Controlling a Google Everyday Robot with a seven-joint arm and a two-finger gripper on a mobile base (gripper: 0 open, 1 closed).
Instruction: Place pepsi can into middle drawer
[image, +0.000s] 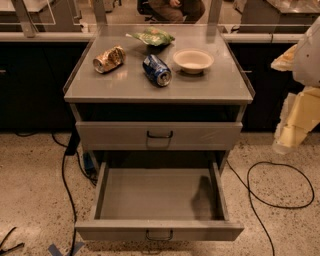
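Cylindrical blue pepsi can (157, 70) on smooth grey cabinet top (200, 86); cream gripper fingers (290, 136) far right (spread unclear).

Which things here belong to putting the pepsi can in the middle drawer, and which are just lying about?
For the job:
pepsi can, on its side on the cabinet top
open drawer
gripper, at the right edge, beside the cabinet

Lying about:
gold can
bowl
green bag
closed drawer
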